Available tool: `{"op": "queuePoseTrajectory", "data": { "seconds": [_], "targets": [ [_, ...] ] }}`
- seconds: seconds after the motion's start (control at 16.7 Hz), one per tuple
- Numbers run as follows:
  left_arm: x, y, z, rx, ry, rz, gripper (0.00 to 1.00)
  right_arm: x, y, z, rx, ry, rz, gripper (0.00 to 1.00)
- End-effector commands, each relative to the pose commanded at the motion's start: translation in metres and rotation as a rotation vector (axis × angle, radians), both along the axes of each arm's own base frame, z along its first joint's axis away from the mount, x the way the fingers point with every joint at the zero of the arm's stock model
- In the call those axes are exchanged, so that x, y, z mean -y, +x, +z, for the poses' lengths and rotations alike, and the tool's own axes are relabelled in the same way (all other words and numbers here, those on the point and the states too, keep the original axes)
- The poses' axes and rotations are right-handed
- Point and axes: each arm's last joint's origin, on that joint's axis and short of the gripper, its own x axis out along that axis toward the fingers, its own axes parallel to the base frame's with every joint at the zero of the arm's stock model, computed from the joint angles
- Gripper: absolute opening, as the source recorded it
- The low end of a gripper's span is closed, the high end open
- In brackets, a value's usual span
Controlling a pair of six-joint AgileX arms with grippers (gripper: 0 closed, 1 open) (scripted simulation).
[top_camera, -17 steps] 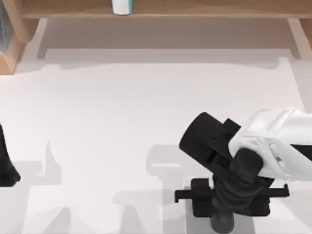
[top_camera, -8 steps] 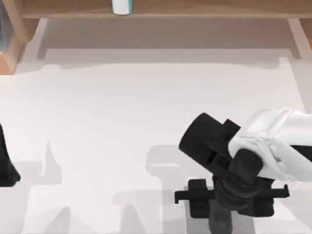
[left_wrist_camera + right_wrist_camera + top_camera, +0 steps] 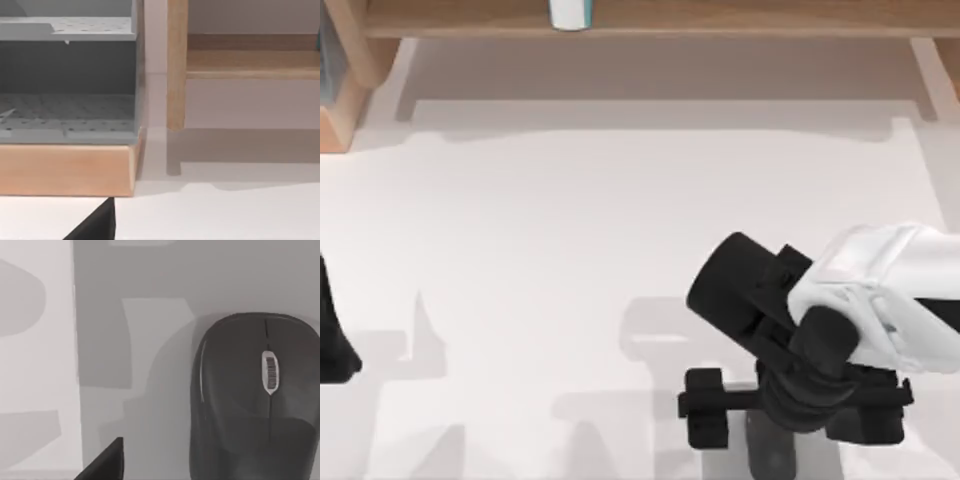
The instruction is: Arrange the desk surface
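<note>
The right gripper point(image 3: 790, 420) hangs low over a dark mouse point(image 3: 255, 395) with jaws spread, gripping nothing; a skewed descent could shove it across the desk surface point(image 3: 570, 260).

The dark mouse point(image 3: 252, 400) is cut off at the frame edge — lower end unseen

The right arm point(image 3: 880, 290) wears a glossy white shell with soft creases, ending in a matte black wrist block and a rounded black cylinder — below them a thin black crossbar carries two blocky black fingers point(image 3: 705, 420). The left arm point(image 3: 332, 335) shows as a plain black wedge
</note>
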Motion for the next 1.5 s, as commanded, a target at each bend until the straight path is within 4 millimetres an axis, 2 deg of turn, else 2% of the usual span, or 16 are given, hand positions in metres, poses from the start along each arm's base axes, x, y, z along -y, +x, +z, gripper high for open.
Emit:
{"op": "queuePoseTrajectory", "data": {
  "seconds": [0.24,0.36,0.54,0.66,0.9,1.08,1.26,1.5],
  "targets": [
    [0.0,0.0,0.0,0.0,0.0,0.0,1.0,0.0,0.0,0.0,0.001,0.001,-0.001,1.0],
    [0.0,0.0,0.0,0.0,0.0,0.0,1.0,0.005,0.007,0.003,0.026,0.018,-0.01,1.0],
    [0.0,0.0,0.0,0.0,0.0,0.0,1.0,0.025,0.033,0.013,0.135,0.079,-0.039,1.0],
    [0.0,0.0,0.0,0.0,0.0,0.0,1.0,0.049,0.055,0.022,0.252,0.12,-0.06,1.0],
    [0.0,0.0,0.0,0.0,0.0,0.0,1.0,0.118,0.098,0.045,0.576,0.128,-0.088,1.0],
    [0.0,0.0,0.0,0.0,0.0,0.0,1.0,0.183,0.116,0.061,0.845,0.01,-0.083,1.0],
    [0.0,0.0,0.0,0.0,0.0,0.0,1.0,0.25,0.117,0.069,1.059,-0.223,-0.049,1.0],
    [0.0,0.0,0.0,0.0,0.0,0.0,1.0,0.325,0.095,0.064,1.182,-0.633,0.049,1.0]
  ]
}}
